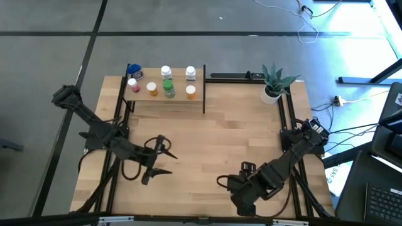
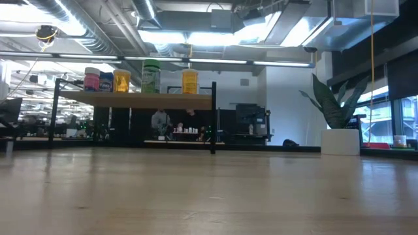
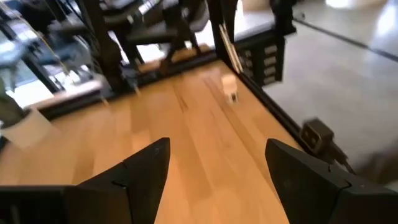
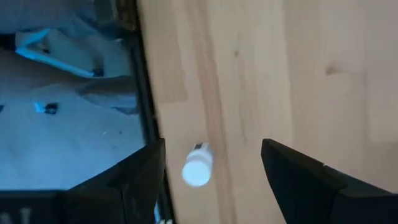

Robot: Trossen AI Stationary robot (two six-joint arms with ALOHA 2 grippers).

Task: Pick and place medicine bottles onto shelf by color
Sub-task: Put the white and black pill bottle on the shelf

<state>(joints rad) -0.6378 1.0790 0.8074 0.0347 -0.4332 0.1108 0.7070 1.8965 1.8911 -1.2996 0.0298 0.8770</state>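
The shelf (image 1: pixel 164 99) stands at the table's far left. On it stand several bottles: blue (image 1: pixel 134 70), pink (image 1: pixel 132 85), orange (image 1: pixel 152 88), white (image 1: pixel 166 71), green (image 1: pixel 168 86), white (image 1: pixel 190 73) and orange (image 1: pixel 191 92). The low view shows the green one (image 2: pixel 151 76) and an orange one (image 2: pixel 189 81). My left gripper (image 1: pixel 162 157) is open and empty over the table's near left; its own view (image 3: pixel 217 149) shows bare wood between the fingers. My right gripper (image 1: pixel 226 183) is open over the near middle. A small white bottle-like thing (image 4: pixel 198 167) stands upright on the wood ahead of its fingers (image 4: pixel 211 149), untouched.
A potted green plant (image 1: pixel 274 85) stands at the far right. Black frame rails (image 1: pixel 286 119) run along the table's sides. A small pale thing (image 3: pixel 230 87) shows on the wood near the table's edge in the left wrist view. Bare wood lies between the shelf and both grippers.
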